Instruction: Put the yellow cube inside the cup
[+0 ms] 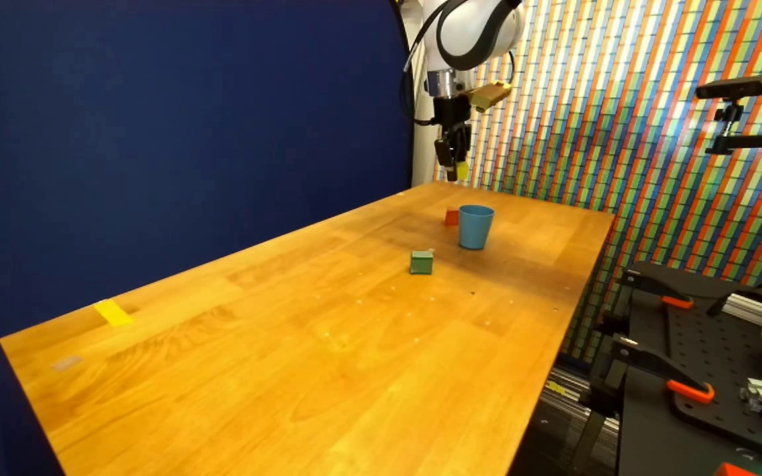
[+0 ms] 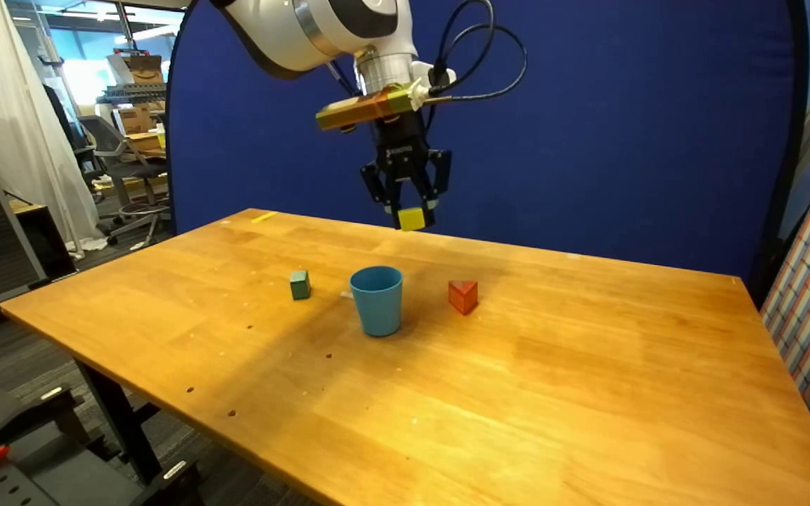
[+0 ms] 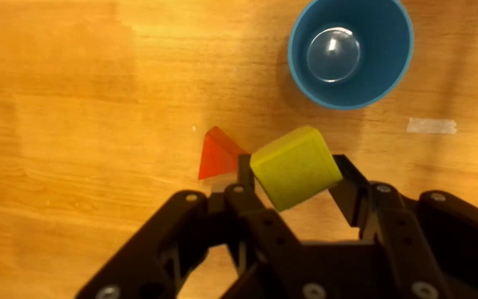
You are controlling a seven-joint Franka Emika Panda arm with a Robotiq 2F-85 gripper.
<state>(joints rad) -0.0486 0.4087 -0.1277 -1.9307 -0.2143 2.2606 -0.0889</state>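
Observation:
The bright yellow cube (image 3: 297, 170) is held tilted between the two fingertips of my gripper (image 3: 295, 176) in the wrist view. In both exterior views, the gripper (image 2: 408, 211) is up in the air with the yellow cube (image 2: 412, 219) at its tips, well above the table. The yellow cube also shows partly behind a finger in an exterior view (image 1: 462, 172). The light-blue cup (image 2: 379, 302) stands upright on the table, below and to the side of the gripper. In the wrist view, the cup (image 3: 380, 54) lies ahead of the cube, and its visible inside holds nothing.
A red triangular block (image 2: 463, 296) stands beside the cup; in the wrist view it (image 3: 218, 153) is partly behind the left finger. A small green cube (image 1: 421, 263) stands on the cup's other side. A flat yellow strip (image 1: 114, 313) lies at the wooden table's (image 1: 328, 396) edge.

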